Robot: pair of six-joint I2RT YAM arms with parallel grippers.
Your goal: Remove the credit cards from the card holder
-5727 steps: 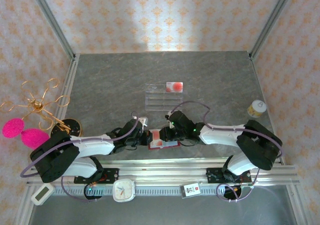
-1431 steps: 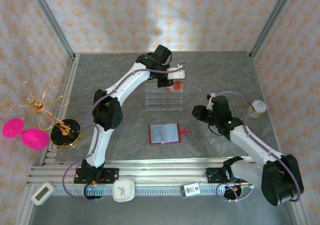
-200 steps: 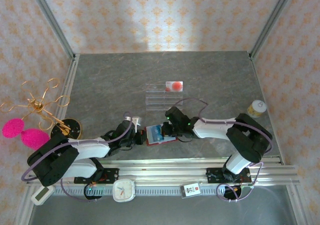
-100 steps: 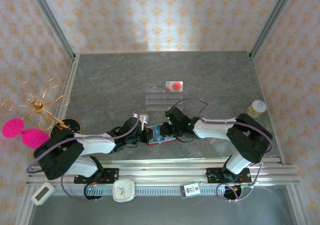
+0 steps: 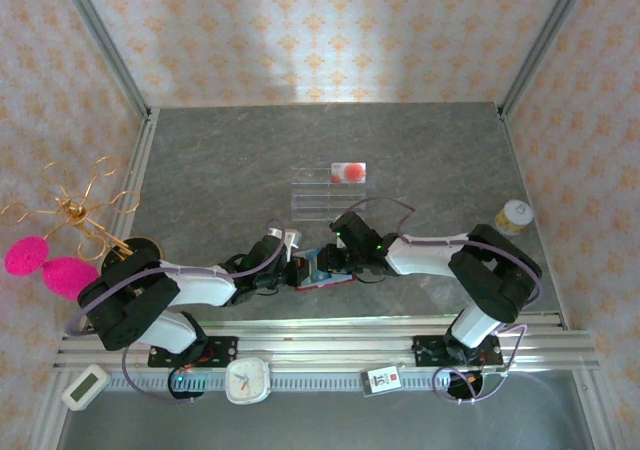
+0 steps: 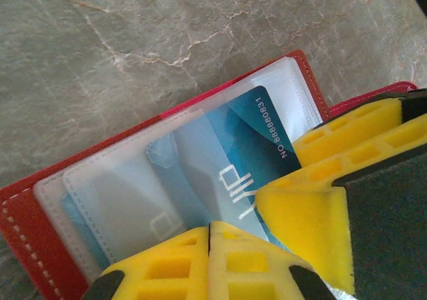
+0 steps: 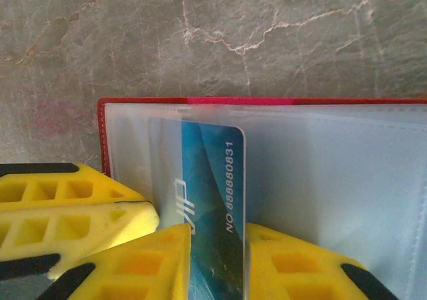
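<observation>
Closing on a blue card (image 7: pixel 212 173) at its near end, your right hand (image 7: pixel 218 250) stands with jaws narrowly parted, one finger on each side of the card. A clear sleeve (image 7: pixel 333 180) covers part of the card; the rest lies bare over the red card holder (image 7: pixel 267 101), which lies open on the surface (image 7: pixel 300 33). Your left hand (image 6: pixel 210 240) is closed with nothing between its fingers, tips over the holder's pages, apparently pinning them; contact cannot be confirmed. Judgement: withdrawal of this card is in hand, not complete. The next move calls for gripping the card, then a straight pull along the sleeve, holder pinned. A pale card (image 5: pixel 347 172) rests on the clear rack (image 5: pixel 320 202), well apart.
</observation>
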